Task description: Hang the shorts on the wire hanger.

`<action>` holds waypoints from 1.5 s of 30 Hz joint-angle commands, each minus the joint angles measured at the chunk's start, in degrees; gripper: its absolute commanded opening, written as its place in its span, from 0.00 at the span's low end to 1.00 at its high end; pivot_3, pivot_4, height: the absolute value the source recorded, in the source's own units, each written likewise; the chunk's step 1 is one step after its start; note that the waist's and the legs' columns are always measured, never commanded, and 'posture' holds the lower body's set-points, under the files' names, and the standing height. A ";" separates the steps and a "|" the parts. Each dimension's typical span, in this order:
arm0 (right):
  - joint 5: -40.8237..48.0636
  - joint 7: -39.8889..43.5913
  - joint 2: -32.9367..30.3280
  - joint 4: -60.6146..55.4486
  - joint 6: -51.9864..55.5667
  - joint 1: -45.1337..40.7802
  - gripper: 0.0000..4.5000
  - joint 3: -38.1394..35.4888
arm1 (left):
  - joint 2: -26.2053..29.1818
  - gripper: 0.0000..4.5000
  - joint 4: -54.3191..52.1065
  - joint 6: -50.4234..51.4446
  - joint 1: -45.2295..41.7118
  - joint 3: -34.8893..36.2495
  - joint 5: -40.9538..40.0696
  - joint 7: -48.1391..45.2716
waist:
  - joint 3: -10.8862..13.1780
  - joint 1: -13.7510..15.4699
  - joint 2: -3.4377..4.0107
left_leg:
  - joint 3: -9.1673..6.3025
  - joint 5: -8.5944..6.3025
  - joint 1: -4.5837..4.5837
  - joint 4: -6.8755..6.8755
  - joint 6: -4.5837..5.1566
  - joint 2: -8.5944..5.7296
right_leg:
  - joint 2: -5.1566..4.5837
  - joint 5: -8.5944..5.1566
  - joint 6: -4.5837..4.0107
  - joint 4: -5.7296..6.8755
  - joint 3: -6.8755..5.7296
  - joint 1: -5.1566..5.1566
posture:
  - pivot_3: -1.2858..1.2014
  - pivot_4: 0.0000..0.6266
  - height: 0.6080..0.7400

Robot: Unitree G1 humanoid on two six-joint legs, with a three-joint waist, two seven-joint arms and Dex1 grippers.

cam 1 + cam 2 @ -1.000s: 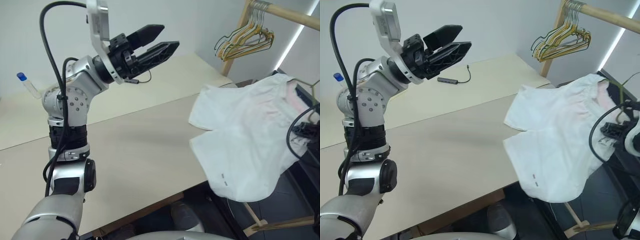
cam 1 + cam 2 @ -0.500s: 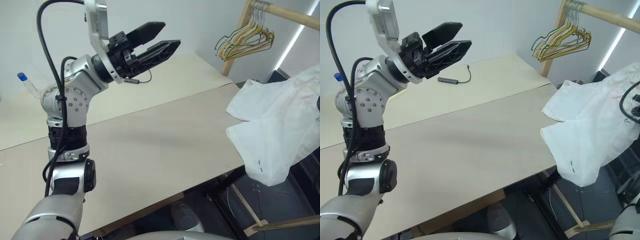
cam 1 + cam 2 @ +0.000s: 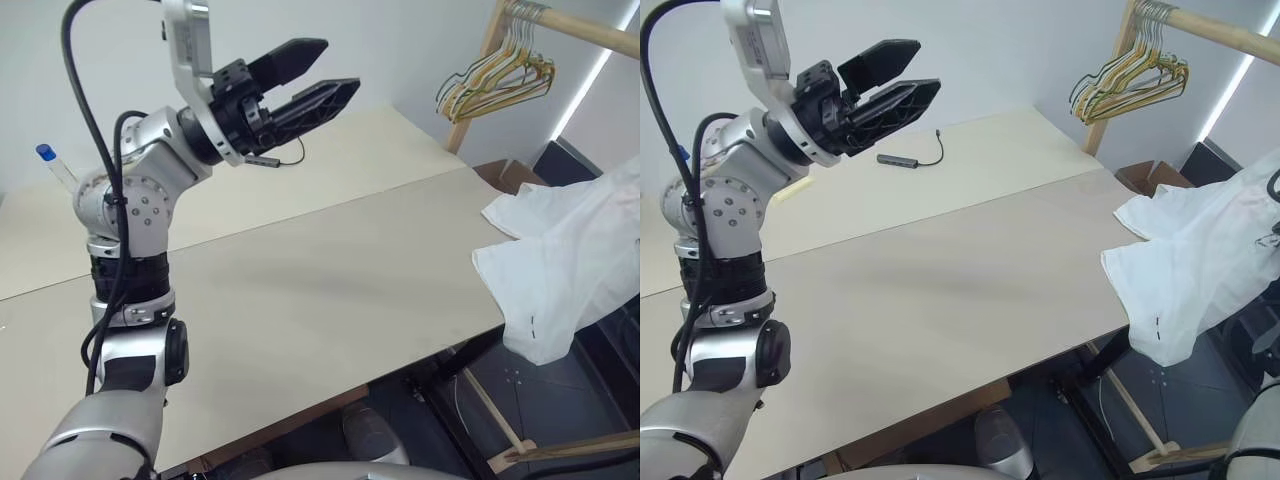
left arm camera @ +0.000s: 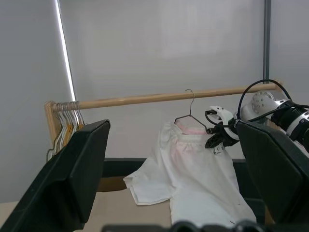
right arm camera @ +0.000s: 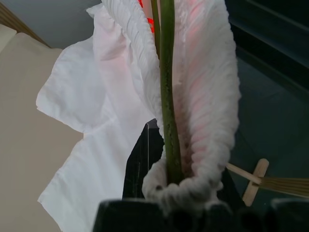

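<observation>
The white shorts (image 3: 565, 255) hang off the table's right end, their lower hem drooping below the edge. In the left wrist view the shorts (image 4: 193, 169) dangle from the thin wire hanger (image 4: 186, 117), whose hook sits up against the wooden rail; I cannot tell if it rests on it. My right gripper (image 4: 216, 137) is shut on the gathered, pink-tinted waistband. In the right wrist view the hanger wire (image 5: 166, 96) runs inside that waistband (image 5: 203, 96) down into the right gripper (image 5: 166, 191). My left gripper (image 3: 340, 66) stands open and empty, high over the table's far left.
The beige table (image 3: 300, 290) carries a small cable adapter (image 3: 902, 158) at the back. A wooden rail (image 3: 575, 28) at the upper right holds bunched yellowish and dark hangers (image 3: 495, 80). A cardboard box (image 3: 1150, 178) and the rack's wooden foot (image 3: 560, 450) lie beyond the table's right edge.
The shorts have slid off the tabletop to the right and risen, carried by my right gripper. My left gripper has kept its place, still open.
</observation>
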 commanded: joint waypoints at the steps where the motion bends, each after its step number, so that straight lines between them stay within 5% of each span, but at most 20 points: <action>1: 1.32 0.23 0.54 -3.69 0.15 0.09 0.20 -0.36 | 0.75 1.00 -1.46 -0.20 -0.49 0.86 -0.91 0.13 | 0.00 -0.04 0.00 | 0.00 0.00 0.00 0.01 0.00 0.00 | 0.00 -0.02 0.07 0.00 0.01 0.00 | 0.38 0.00 1.00; 11: 1.22 -1.06 1.96 -9.64 -0.86 3.39 0.97 0.35 | 1.04 1.00 -1.33 -0.38 -0.81 0.78 -0.77 0.01 | 0.00 0.11 0.01 | -0.02 0.00 0.00 0.00 0.00 0.00 | -0.01 -0.02 0.11 -0.01 0.03 0.00 | 0.38 0.00 1.00; 22: -4.27 -12.56 14.40 -42.76 -20.75 23.97 0.99 -3.84 | 1.15 1.00 -0.37 -0.57 -1.62 0.48 -0.70 -0.82 | -0.04 0.35 0.05 | -0.09 0.00 -0.02 0.03 0.00 0.10 | -0.03 -0.06 0.32 0.04 0.06 -0.02 | 0.37 0.00 1.00; 35: -12.96 -21.35 22.41 -55.38 -55.51 35.84 0.99 -2.56 | 1.43 1.00 1.13 -1.14 -2.43 0.26 0.15 -1.89 | -0.05 0.02 0.08 | -0.06 -0.01 0.03 0.03 0.01 0.06 | -0.08 -0.01 0.32 0.04 0.13 -0.03 | 0.38 0.00 1.00; 38: -11.37 -18.67 23.03 -57.50 -60.33 35.74 0.99 -1.81 | 1.59 1.00 1.18 -1.52 -2.11 0.38 0.61 -1.74 | -0.05 0.01 0.08 | -0.06 0.00 0.04 0.02 0.01 0.06 | -0.06 -0.02 0.33 0.05 0.13 -0.03 | 0.38 0.00 1.00; 45: 6.29 5.33 21.92 -63.91 -59.38 34.09 0.99 4.33 | 1.15 1.00 -0.77 -8.37 2.63 0.51 5.19 -0.33 | -0.05 0.07 0.08 | -0.06 -0.01 0.08 0.02 0.02 0.08 | -0.05 0.06 0.21 0.02 0.13 0.03 | 0.40 0.00 1.00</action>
